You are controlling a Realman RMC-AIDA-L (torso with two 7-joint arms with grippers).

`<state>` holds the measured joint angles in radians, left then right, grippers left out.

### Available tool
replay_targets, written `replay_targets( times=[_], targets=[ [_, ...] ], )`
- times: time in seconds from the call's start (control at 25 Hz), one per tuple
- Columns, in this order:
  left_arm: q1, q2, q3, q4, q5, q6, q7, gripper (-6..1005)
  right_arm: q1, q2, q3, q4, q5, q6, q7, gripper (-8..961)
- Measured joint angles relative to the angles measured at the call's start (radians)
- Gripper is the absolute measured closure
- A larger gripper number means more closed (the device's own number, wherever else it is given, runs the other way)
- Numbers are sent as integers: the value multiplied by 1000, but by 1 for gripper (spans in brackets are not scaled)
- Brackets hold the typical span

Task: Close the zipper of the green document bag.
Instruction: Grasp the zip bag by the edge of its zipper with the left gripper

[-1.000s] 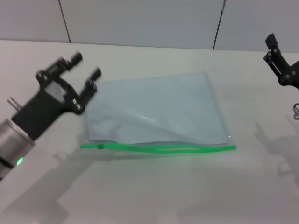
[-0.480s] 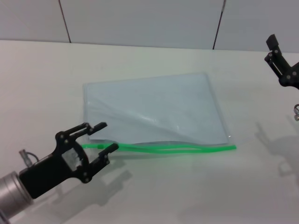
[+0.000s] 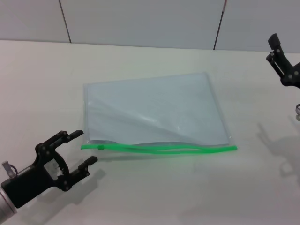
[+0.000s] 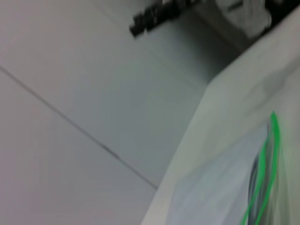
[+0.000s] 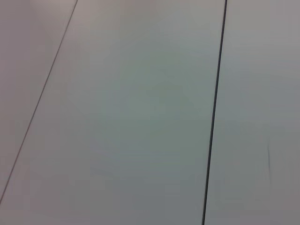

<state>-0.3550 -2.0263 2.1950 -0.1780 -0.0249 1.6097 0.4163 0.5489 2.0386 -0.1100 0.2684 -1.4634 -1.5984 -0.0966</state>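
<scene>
The green document bag (image 3: 154,110) lies flat in the middle of the white table, pale blue-grey and translucent. Its bright green zipper (image 3: 159,148) runs along the near edge, wavy and parted along the middle, with the green slider tab (image 3: 100,147) near its left end. My left gripper (image 3: 79,149) hangs open at the front left, just left of and nearer than the slider, touching nothing. The left wrist view shows the bag (image 4: 220,197) and its zipper (image 4: 265,173). My right gripper (image 3: 281,58) stays raised at the far right edge, well away from the bag.
The white table (image 3: 164,192) stretches bare around the bag, ending at a panelled grey wall (image 3: 140,21) at the back. The right wrist view shows only wall panels (image 5: 140,112).
My left gripper has swung from the bag's back left corner down toward the front left, ending lower and further left than half a second ago. Bag and right arm stay still.
</scene>
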Motion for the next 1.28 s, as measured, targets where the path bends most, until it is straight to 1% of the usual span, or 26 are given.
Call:
replay_targets(
  times=[0.2, 0.68, 1.04, 1.28],
  targets=[
    [-13, 0, 1, 3, -18, -49, 14, 288, 1, 0, -1, 0, 2, 0, 0, 71],
    [-113, -3, 14, 12, -10, -180, 16, 292, 5, 0, -2, 0, 0, 0, -1, 71],
    [-135, -3, 16, 61, 4, -296, 29, 296, 6, 0, -3, 0, 0, -3, -2, 71],
    [-143, -3, 15, 95, 4, -346, 89, 298, 6, 0, -3, 0, 0, -4, -2, 72]
  ],
)
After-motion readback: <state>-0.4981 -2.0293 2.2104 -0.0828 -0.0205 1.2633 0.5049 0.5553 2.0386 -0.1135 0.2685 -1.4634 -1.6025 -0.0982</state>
